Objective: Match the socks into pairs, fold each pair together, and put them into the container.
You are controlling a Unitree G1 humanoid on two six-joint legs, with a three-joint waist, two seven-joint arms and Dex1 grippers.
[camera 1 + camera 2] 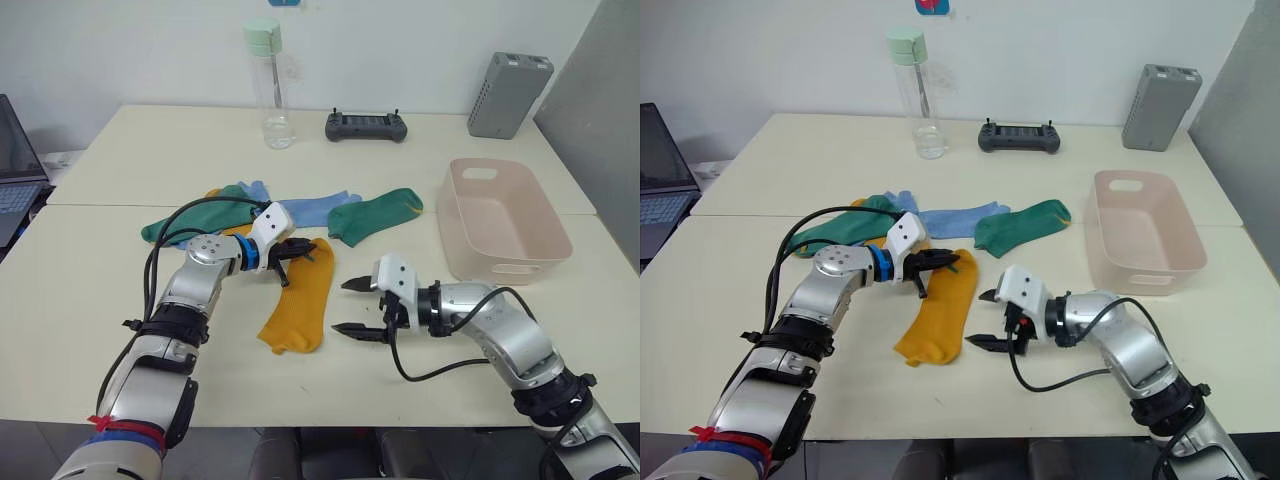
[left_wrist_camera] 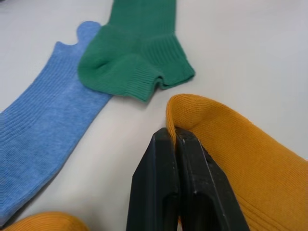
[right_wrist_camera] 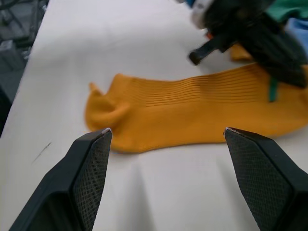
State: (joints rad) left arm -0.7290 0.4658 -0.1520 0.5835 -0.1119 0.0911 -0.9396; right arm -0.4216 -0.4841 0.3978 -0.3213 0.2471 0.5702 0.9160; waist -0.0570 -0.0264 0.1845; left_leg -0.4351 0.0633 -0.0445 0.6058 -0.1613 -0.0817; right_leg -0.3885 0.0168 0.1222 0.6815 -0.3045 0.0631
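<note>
We are looking over a cream table [image 1: 120, 300] standing against a plain white wall [image 1: 130, 50].
We are seeing a seam running across the table where two tops are meeting; at the far edge a clear bottle [image 1: 270, 85] with a pale green cap, a dark handheld controller [image 1: 366, 126] and a grey upright box [image 1: 508, 95] are standing, a laptop [image 1: 15, 170] is sitting off to the left, and a grey panel [image 1: 600, 110] is rising at right.
</note>
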